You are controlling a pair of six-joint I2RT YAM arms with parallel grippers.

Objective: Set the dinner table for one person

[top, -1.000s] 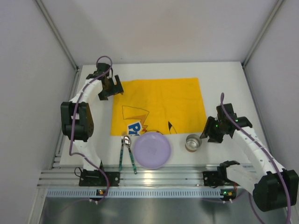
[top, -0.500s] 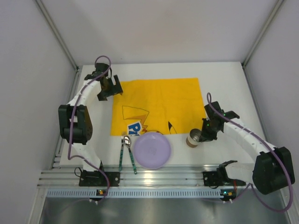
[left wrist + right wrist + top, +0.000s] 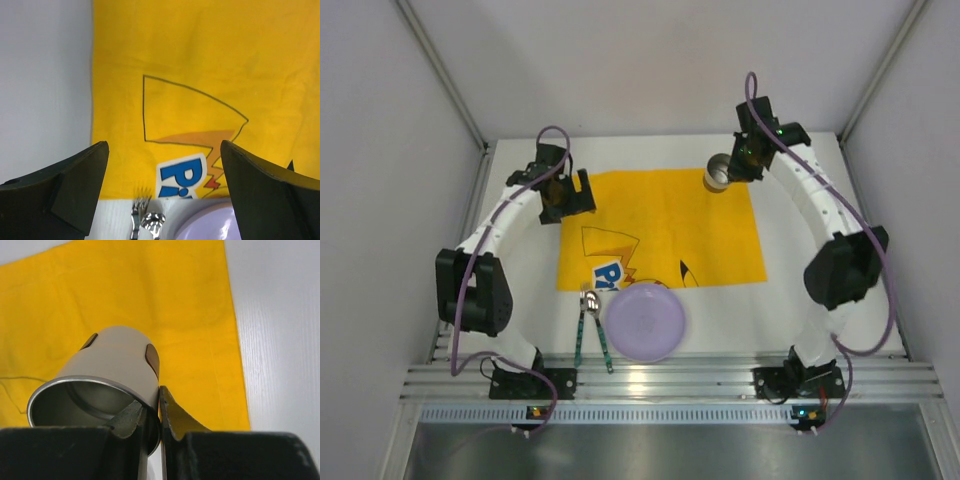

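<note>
My right gripper (image 3: pixel 728 172) is shut on the rim of a beige metal cup (image 3: pixel 717 172) and holds it over the far right corner of the yellow placemat (image 3: pixel 660 225); one finger is inside the cup (image 3: pixel 107 382), one outside. My left gripper (image 3: pixel 572 199) is open and empty above the placemat's far left edge. A lilac plate (image 3: pixel 645 321) lies at the placemat's near edge on the white dinner table (image 3: pixel 810 290). A fork (image 3: pixel 580 330) and a spoon (image 3: pixel 594 318) lie just left of the plate; they show in the left wrist view, fork (image 3: pixel 136 215) and spoon (image 3: pixel 153 222).
Grey walls enclose the table on three sides. A ribbed aluminium rail (image 3: pixel 660 380) runs along the near edge, with both arm bases on it. Bare white tabletop (image 3: pixel 280 330) lies right of the placemat.
My right gripper took hold of the cup near the plate and carried it to the far right corner of the placemat. My left gripper shifted slightly right over the placemat's edge.
</note>
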